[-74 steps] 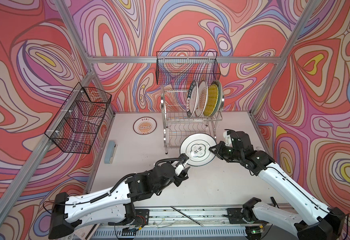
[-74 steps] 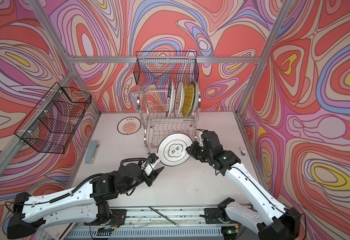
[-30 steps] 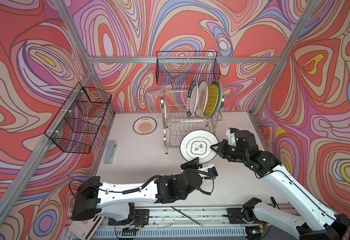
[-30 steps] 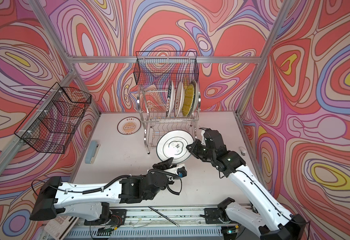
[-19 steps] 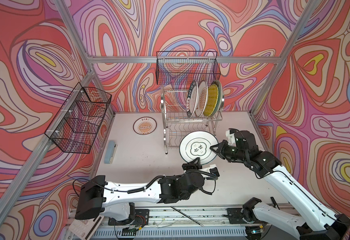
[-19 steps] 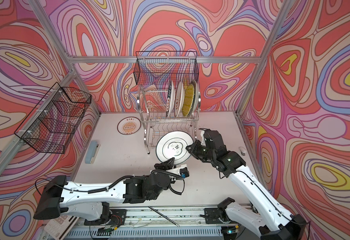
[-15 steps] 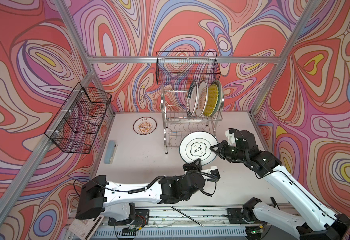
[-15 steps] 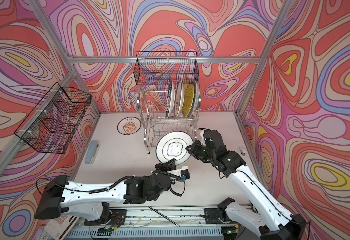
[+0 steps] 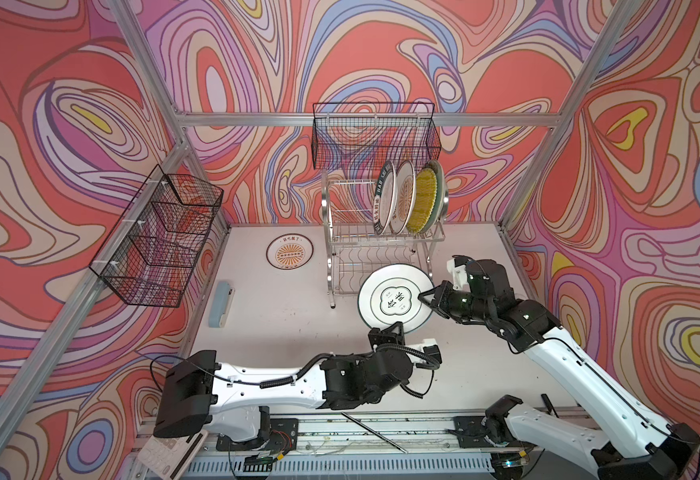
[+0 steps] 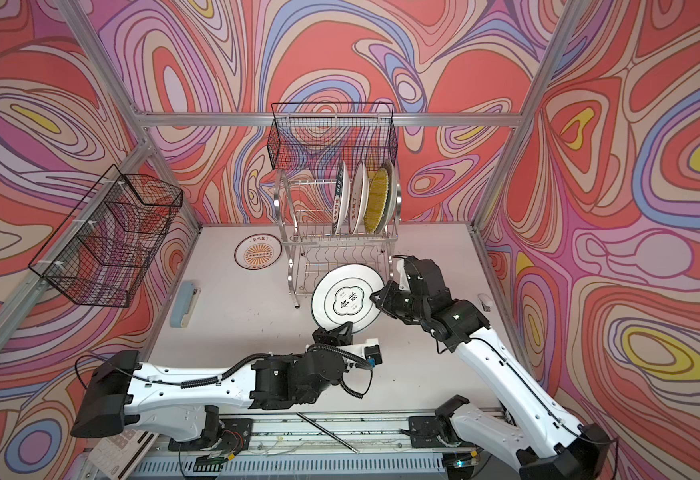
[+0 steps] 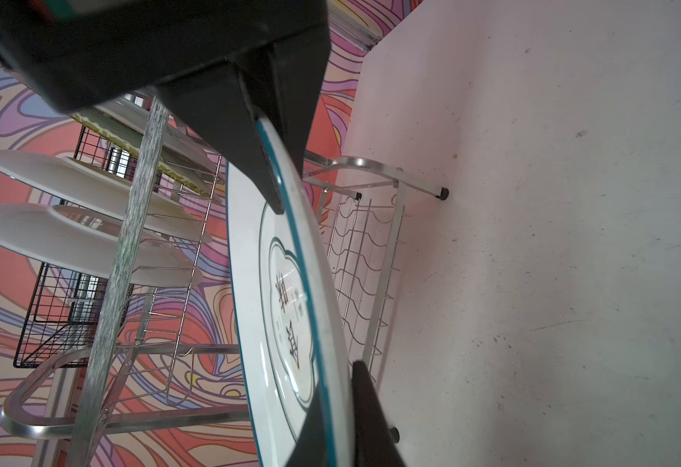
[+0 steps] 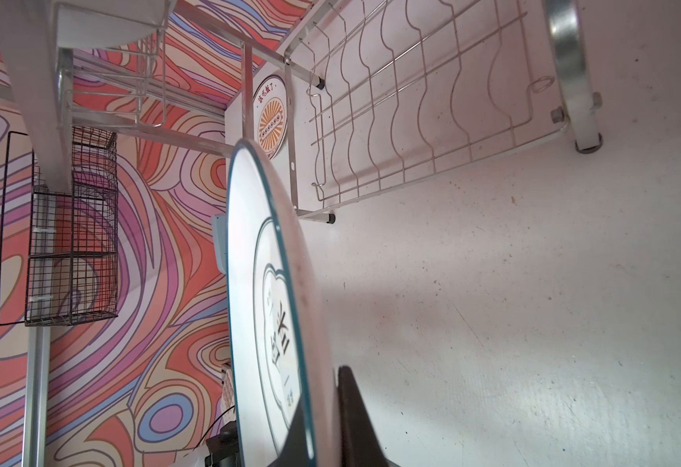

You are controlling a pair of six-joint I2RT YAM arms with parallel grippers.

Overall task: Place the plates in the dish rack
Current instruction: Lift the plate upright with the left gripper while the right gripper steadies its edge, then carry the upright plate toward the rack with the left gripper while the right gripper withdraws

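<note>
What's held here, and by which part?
Both grip the black-ringed white plate by its rim: left end effector at the near edge, right end effector at the right edge.

The right wrist view is cutting off my fingers [image 12: 355, 424] and black-ringed plate [image 12: 249, 263]; the yellow plate [image 9: 423, 199] is hiding the rearmost plate [image 9: 440, 191].

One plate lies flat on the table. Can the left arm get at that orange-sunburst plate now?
Probably not yet: the left gripper is shut on the black-ringed plate, which the right gripper also holds. Otherwise only bare table lies before the orange-sunburst plate.
</note>
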